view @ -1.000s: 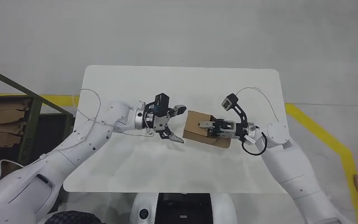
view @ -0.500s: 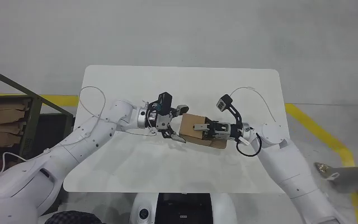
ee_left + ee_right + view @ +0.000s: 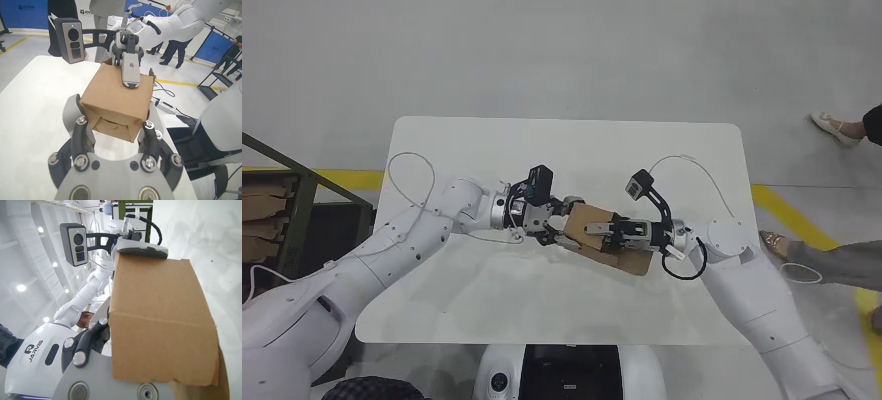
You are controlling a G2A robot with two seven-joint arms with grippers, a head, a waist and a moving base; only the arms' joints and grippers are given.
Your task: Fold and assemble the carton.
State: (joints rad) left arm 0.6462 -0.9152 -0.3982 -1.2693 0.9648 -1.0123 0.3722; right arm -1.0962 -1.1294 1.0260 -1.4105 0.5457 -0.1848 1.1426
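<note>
The left gripper (image 3: 114, 108) has slid in and now stands spread astride the closed end of the carton (image 3: 610, 243) (its flaps already folded in), above the middle of the table (image 3: 542, 150). The right gripper (image 3: 604, 229) stays clamped on the carton's top wall, so closing on that end looks next.

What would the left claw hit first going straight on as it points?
The carton: its closed end sits between the spread fingers of the left claw, so contact looks almost immediate; depth is unclear.
</note>
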